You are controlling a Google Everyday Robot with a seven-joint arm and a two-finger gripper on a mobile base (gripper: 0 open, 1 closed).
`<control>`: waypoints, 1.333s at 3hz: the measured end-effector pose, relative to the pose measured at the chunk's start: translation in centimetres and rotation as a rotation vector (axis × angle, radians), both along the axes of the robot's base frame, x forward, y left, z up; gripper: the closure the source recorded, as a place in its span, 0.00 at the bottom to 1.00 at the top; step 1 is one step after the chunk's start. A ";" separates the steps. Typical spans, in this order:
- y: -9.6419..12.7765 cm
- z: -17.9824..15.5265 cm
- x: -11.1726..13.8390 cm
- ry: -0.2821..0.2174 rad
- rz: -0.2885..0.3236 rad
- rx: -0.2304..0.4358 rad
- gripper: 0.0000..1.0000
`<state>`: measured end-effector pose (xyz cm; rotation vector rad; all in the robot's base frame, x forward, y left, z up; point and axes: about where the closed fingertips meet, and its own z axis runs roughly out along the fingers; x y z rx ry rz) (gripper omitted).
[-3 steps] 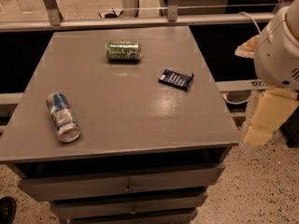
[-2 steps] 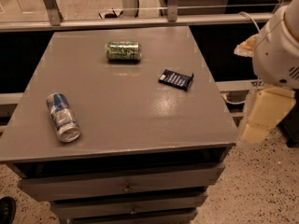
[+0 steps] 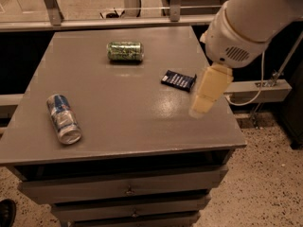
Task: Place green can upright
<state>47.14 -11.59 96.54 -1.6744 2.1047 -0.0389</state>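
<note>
Swung in from the right since a second ago: arm [image 3: 251, 18] and gripper [image 3: 208, 92], which hung out past the bench [image 3: 123, 98] edge and now sit over its right side. Cans and packet [image 3: 178, 80] unmoved.

Gripper: pale, long, slanting down and leftward, just right of the packet, not touching it. Tip appears clear of the bench top. Jaws: wide apart. Nothing seen held.

Green can [image 3: 125, 51]: on its side, not upright. Lies left of the packet and farther back, well apart from it, long axis running left to right. Well apart from the gripper too, with the packet between them.

Blue can [image 3: 63, 119]: on its side, far left of the packet and nearer the front edge, silver end pointing toward the front.

Packet: dark, flat, slightly skewed, on the bench's right half.

Bench: grey top, drawers [image 3: 128, 189] below the front edge. Speckled floor [image 3: 265, 174] to the right of it. White cable [image 3: 259, 86] drops behind the arm, right of the packet.
</note>
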 end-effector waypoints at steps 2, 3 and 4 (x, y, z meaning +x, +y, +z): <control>6.3 -0.1 5.6 -0.003 0.009 0.094 0.00; 7.7 -0.5 7.4 -0.023 -0.005 0.165 0.00; 10.3 -1.2 11.8 -0.059 -0.046 0.260 0.00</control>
